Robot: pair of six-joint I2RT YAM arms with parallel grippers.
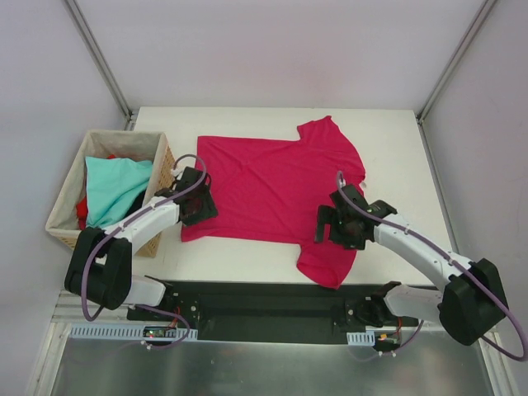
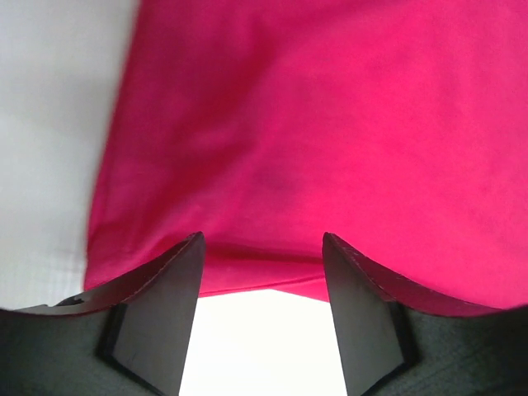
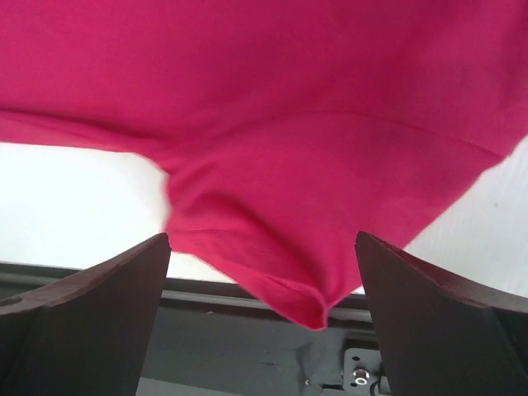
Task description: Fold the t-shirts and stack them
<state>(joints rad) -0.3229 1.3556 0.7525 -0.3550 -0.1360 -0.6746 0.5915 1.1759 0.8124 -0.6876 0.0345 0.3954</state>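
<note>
**Top view.** A crimson-magenta t-shirt [image 1: 268, 190] is spread flat across the middle of the white table [image 1: 388, 140]. One sleeve points to the upper right. The other reaches the lower middle of the frame, where it crosses the table's near edge. The left gripper [image 1: 196, 200] is seen at the shirt's left edge, close to its lower left corner. The right gripper [image 1: 338, 223] is seen over the shirt's right side, just above the lower sleeve. The jaw spread cannot be read clearly from here. A wicker basket [image 1: 66, 202] stands at the left of the frame, beside the table. A light teal t-shirt [image 1: 115, 186] is bundled in it, and a red t-shirt [image 1: 81, 210] shows at its lower left.

**Left wrist view.** The left gripper [image 2: 262, 241] is seen with its jaws moderately apart and nothing between them. The crimson-magenta t-shirt [image 2: 330, 132] fills most of the frame. Its hem runs just beyond the fingertips. Bare table [image 2: 49, 124] shows at the left and between the fingers [image 2: 157, 313].

**Right wrist view.** The right gripper [image 3: 262, 239] is seen with its jaws spread wide, gripping nothing. The crimson-magenta t-shirt [image 3: 289, 99] covers the upper frame. One sleeve reaches down the centre past the table's edge, over the dark base rail [image 3: 206, 338].
</note>
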